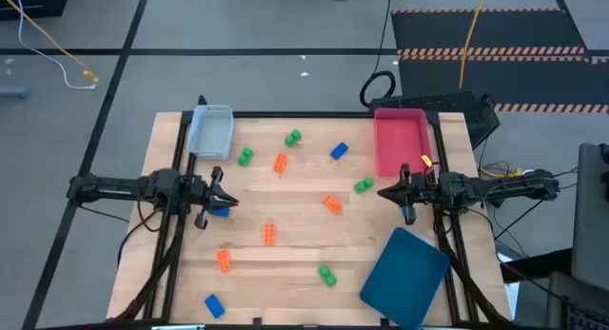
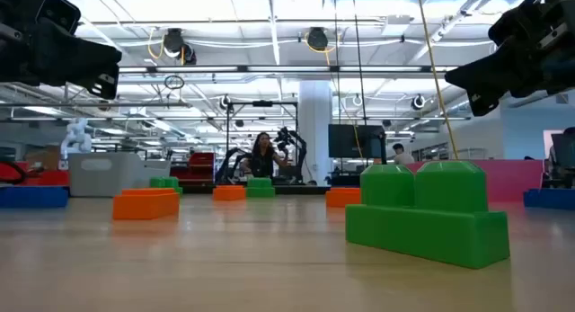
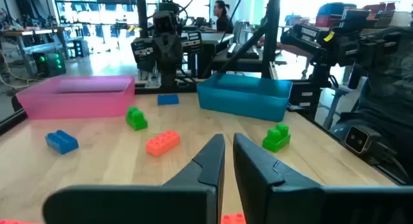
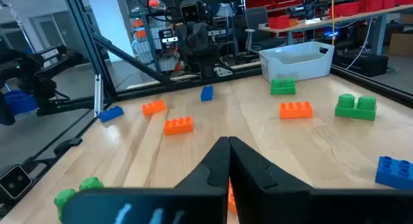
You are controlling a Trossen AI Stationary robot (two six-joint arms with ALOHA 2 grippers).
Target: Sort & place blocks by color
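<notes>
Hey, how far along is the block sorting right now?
Nothing looks sorted: the pink tray and pale-blue tray hold no blocks I can see. Neither gripper, left or right, holds anything; both hover with fingers closed. Orange, green and blue blocks all remain scattered on the table.

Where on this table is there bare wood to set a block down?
Bare wood lies mid-table between the left gripper and right gripper, and along the near edge between the blue block and teal tray. The far strip between pale-blue tray and pink tray is crowded.
</notes>
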